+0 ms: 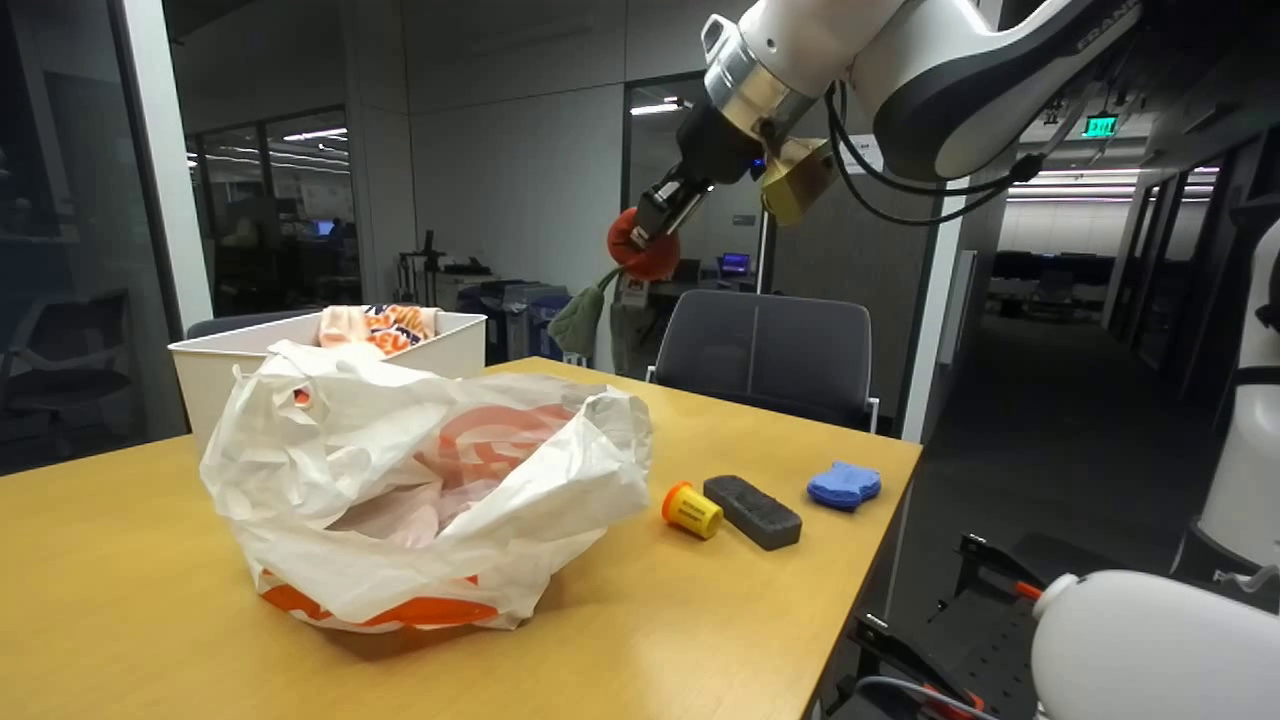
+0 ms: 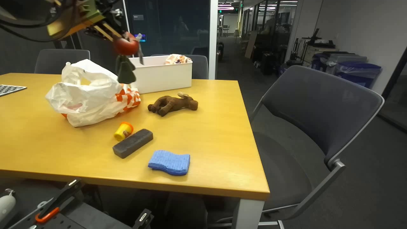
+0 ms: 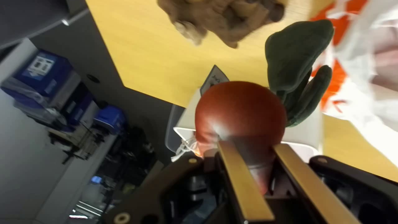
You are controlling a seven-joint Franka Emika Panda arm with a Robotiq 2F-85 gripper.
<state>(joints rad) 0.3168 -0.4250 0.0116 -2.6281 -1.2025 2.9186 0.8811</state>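
Our hand (image 3: 251,145) pinches the red toy (image 3: 241,112) aloft; we judge this a carry, next needing gentle lowering.

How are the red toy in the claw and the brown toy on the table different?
The red toy is rounded, with green leaf-like parts; the brown toy is animal-shaped, with legs. The red toy is up in the air, gripped by the claw; the brown toy lies on the table. Both look soft and stuffed.

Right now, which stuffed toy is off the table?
The red toy with green leaves, held in the gripper; the brown animal lies on the table.
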